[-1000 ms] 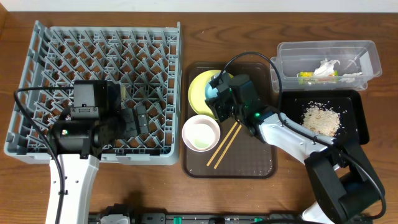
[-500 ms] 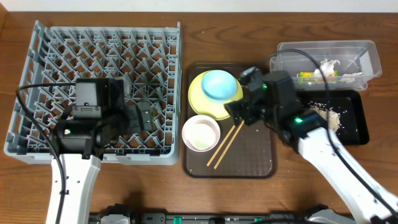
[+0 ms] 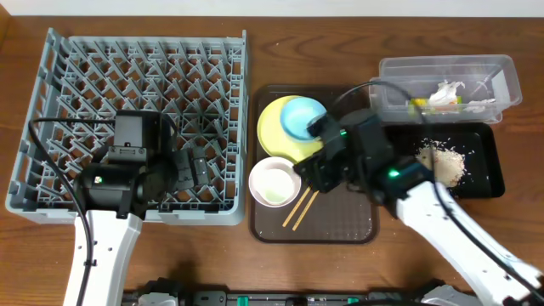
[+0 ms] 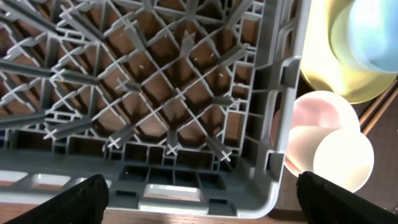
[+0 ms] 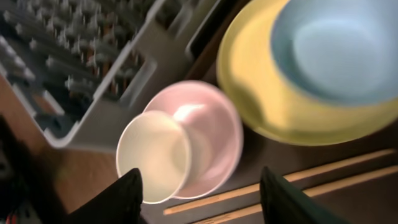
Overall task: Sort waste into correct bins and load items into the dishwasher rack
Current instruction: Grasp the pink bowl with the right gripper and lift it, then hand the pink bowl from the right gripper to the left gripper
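The grey dishwasher rack fills the left and holds no dishes. My left gripper hangs open and empty over its front right part; the left wrist view shows rack pegs between the fingers. On the brown tray, a light blue bowl sits on the yellow plate, with a pink bowl holding a small white cup. Chopsticks lie beside it. My right gripper is open and empty, just above the pink bowl and chopsticks.
The clear tub at the back right holds white tissue and a yellow-green wrapper. The black tray in front of it holds rice crumbs. The right arm lies across the brown tray's right half.
My right gripper has left the blue bowl and plate and now sits higher, by the pink bowl and chopsticks. The left arm has stayed almost still over the rack.
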You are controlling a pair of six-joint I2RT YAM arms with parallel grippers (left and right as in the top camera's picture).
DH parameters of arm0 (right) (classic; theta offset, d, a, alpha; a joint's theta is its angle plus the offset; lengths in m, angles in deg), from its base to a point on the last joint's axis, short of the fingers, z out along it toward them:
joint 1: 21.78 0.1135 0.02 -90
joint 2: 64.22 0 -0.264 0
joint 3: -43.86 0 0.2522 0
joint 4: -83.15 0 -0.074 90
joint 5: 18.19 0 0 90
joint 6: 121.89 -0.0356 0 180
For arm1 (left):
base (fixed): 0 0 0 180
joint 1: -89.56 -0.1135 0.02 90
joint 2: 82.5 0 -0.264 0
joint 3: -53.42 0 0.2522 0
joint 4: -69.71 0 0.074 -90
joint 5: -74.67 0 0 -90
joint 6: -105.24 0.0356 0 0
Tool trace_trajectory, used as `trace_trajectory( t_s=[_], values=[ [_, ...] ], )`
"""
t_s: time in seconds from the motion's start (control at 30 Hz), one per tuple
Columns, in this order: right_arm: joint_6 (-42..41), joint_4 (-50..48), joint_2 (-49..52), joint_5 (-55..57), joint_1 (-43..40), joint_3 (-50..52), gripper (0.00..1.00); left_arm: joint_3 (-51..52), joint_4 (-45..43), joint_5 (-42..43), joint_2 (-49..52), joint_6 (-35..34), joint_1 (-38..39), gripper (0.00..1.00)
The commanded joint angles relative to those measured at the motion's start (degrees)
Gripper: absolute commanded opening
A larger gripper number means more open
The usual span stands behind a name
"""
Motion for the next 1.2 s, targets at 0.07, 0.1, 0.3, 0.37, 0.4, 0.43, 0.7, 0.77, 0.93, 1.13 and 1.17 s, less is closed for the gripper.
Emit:
trace_trajectory(
  t_s=[0.07, 0.1, 0.3, 0.37, 0.4, 0.43, 0.7, 0.77, 0.93, 1.13, 1.17],
  values=[
    [-6.51, 0.24, 5.73, 2.91, 4.26, -0.26, 0.56, -0.17, 0.74, -1.42, 0.22, -1.03, 0.09, 0.98],
    [-6.93, 0.2, 6.6, 2.89, 4.63, -0.26, 0.56, -0.11, 0.74, -1.42, 0.24, -1.03, 0.09, 0.98],
    [-8.61, -0.15, 11.82, 3.34, 5.6, -0.26, 0.36, -0.09, 0.7, -1.42, 0.24, -1.03, 0.09, 0.98],
    [-9.84, -0.68, 13.03, 3.32, 5.57, -0.26, 0.23, -0.09, 0.72, -1.42, 0.24, -1.03, 0.09, 0.98],
    [-10.62, -1.2, 13.42, 3.34, 5.57, -0.26, 0.19, -0.09, 0.7, -1.42, 0.24, -1.03, 0.09, 0.98],
    [-11.06, -1.68, 13.53, 3.37, 5.57, -0.26, 0.15, -0.09, 0.72, -1.42, 0.22, -1.03, 0.09, 0.98],
    [-12.61, -4.0, 8.87, 3.28, 1.75, -0.35, 0.01, -0.09, 0.66, -0.61, 0.22, -1.22, 0.09, 0.98],
    [-12.79, -3.72, 5.86, 3.28, -1.18, -0.35, 0.01, -0.09, 0.42, 1.7, 0.22, -1.25, 0.09, 0.98],
    [-16.68, -3.67, -0.74, 1.97, -10.86, -0.35, 0.01, -0.07, -3.15, 16.06, 0.31, -1.2, 0.09, 0.98],
    [-16.79, -5.22, -1.73, -16.57, -20.61, -0.33, 0.01, 0.13, -10.58, 38.16, 3.19, -1.2, 0.11, 0.98],
    [-16.39, -5.38, -1.4, -19.85, -21.27, -0.33, 0.01, 0.13, -12.02, 43.04, 4.31, -1.2, 0.11, 0.98]
  ],
)
